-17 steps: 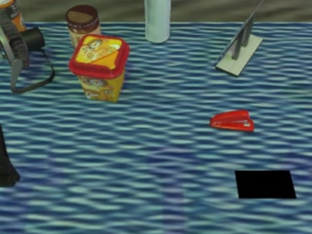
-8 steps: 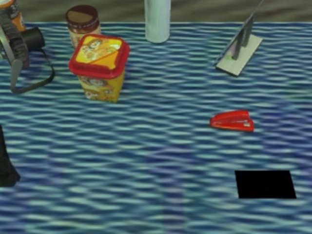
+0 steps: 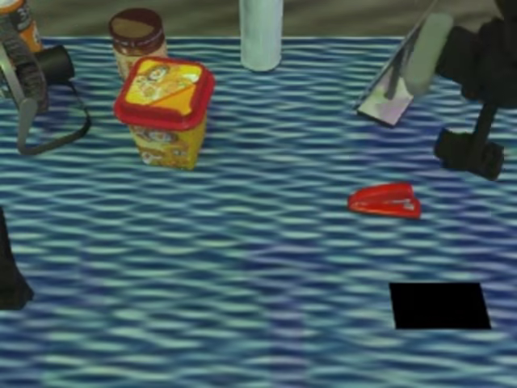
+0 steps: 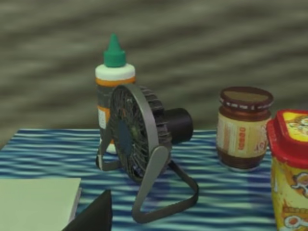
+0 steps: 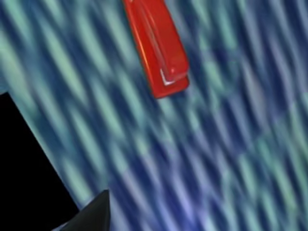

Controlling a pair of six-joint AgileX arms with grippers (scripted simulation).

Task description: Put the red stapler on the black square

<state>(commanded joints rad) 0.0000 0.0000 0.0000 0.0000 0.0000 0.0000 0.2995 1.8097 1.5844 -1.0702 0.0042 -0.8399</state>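
The red stapler (image 3: pixel 385 200) lies flat on the blue cloth at the right of the table, and the right wrist view shows the red stapler (image 5: pixel 156 48) from close above. The black square (image 3: pixel 440 305) is nearer the front edge, apart from the stapler; part of the black square (image 5: pixel 24 168) shows at that view's edge. My right gripper (image 3: pixel 468 153) hangs open above the table, beyond and to the right of the stapler, holding nothing. One of its fingertips (image 5: pixel 94 214) is in view. My left gripper (image 3: pixel 10 291) is parked open at the left edge.
At the back left stand a yellow tub with a red lid (image 3: pixel 166 109), a brown-lidded jar (image 3: pixel 136 40), a small grey fan (image 3: pixel 32 73) and a green-capped bottle (image 4: pixel 114 82). A white cylinder (image 3: pixel 261 32) stands at the back middle. A grey stand (image 3: pixel 388 101) is beside the right arm.
My right arm has come into the top view at the back right, and its gripper now hangs near the stapler. The stapler, the square and the left arm have not moved.
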